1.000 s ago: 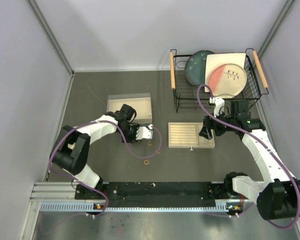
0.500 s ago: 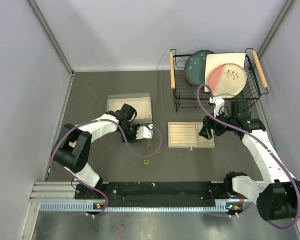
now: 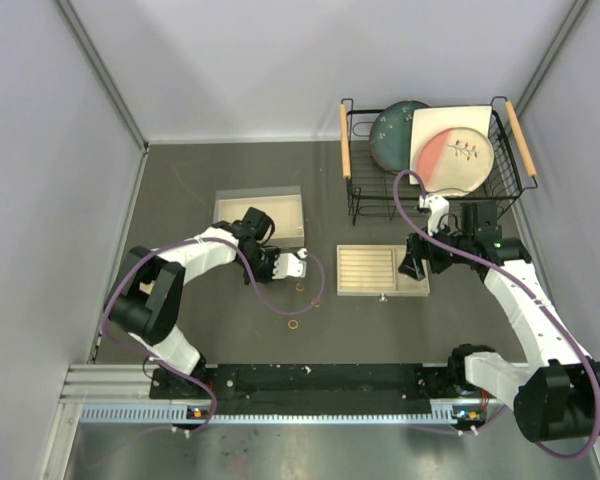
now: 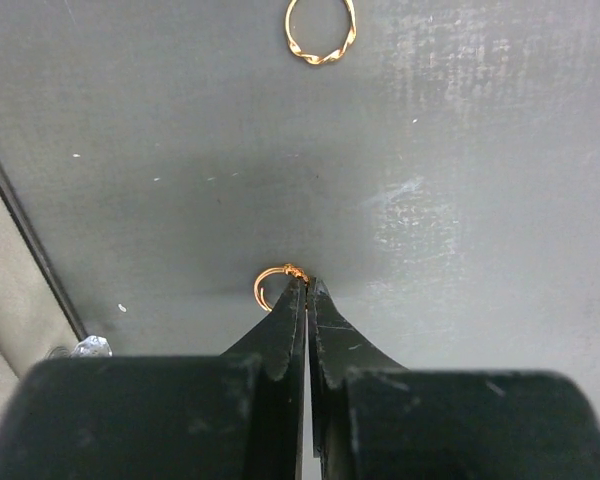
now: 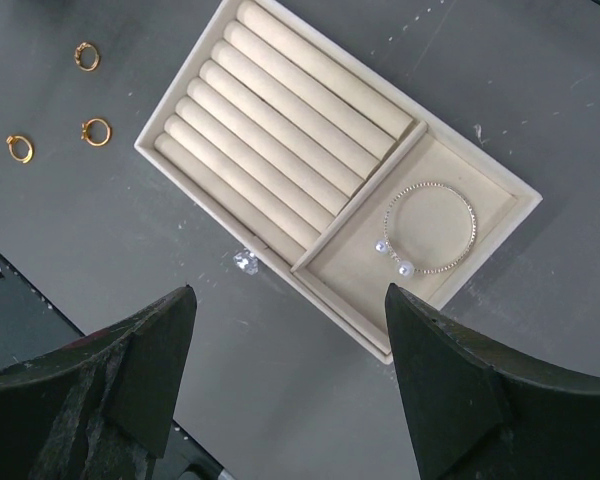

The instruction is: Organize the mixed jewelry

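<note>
Pale lilac walls (image 3: 40,150) — dark grey tabletop (image 3: 200,170) (scuffed).

Dark grey table (image 3: 380,340), scuffed and speckled.
Beige slotted tray (image 5: 280,130) at centre: row of padded rolls on one side, flat compartment on other.
Shallow cream box (image 3: 280,212), open, well left of tray and farther back.
Black wire rack (image 3: 365,205) at far right, wooden handles on both sides.
In rack: dark teal plate (image 3: 392,135), possibly bowl, leaning; pale square plate overlapping it; round plate, pink patch and branch motif, in front.
Metal rail (image 3: 310,385) along near edge.
</note>
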You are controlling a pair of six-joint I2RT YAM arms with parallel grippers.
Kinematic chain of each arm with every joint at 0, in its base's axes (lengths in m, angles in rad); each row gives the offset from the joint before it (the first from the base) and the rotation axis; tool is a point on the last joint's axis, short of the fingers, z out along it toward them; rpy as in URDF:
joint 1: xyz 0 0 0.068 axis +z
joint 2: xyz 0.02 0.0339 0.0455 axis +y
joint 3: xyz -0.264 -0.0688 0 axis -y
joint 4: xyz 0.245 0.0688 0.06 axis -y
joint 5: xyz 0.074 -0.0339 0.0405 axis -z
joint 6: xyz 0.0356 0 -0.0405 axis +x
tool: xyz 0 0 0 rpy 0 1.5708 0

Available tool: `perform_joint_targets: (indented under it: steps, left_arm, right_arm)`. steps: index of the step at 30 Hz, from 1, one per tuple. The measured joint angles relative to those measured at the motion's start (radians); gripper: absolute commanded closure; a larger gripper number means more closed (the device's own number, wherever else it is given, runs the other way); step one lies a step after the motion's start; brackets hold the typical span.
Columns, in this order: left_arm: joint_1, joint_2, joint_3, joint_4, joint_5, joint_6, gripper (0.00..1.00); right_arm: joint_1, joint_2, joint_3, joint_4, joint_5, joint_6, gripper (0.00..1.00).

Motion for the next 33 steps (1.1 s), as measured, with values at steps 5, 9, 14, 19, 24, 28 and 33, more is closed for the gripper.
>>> perform_joint_targets:
  steps: [5,9,14,19,24,28,33]
  left_arm:
    - [0.0,-0.004,0.0,0.001,0.0,-0.02,1.0]
    - [-0.007,-0.034,-0.003,0.013,0.0,-0.077,1.0]
    - [-0.074,-0.175,-0.002,0.031,0.0,-0.156,1.0]
    - [-0.191,-0.328,0.013,0.065,-0.01,-0.234,1.0]
    - [-0.303,-0.365,0.129,0.04,-0.093,-0.317,1.0]
    - [-0.398,-0.366,0.238,0.013,-0.235,-0.348,1.0]
    - [-0.544,-0.38,0.275,0.008,-0.459,-0.317,1.0]
  right_arm:
    - [0.0,0.0,0.0,0.0,0.0,0.0,0.23]
    - [0.0,0.0,0.0,0.0,0.0,0.003,0.23]
    - [0.0,0.028,0.045,-0.014,-0.019,0.027,0.23]
    - [0.0,0.115,0.179,-0.017,-0.093,0.09,0.23]
    - [0.002,0.237,0.348,-0.012,-0.184,0.162,0.23]
    - [0.021,0.29,0.439,-0.005,-0.21,0.197,0.23]
    - [0.089,0.299,0.495,0.013,-0.23,0.231,0.25]
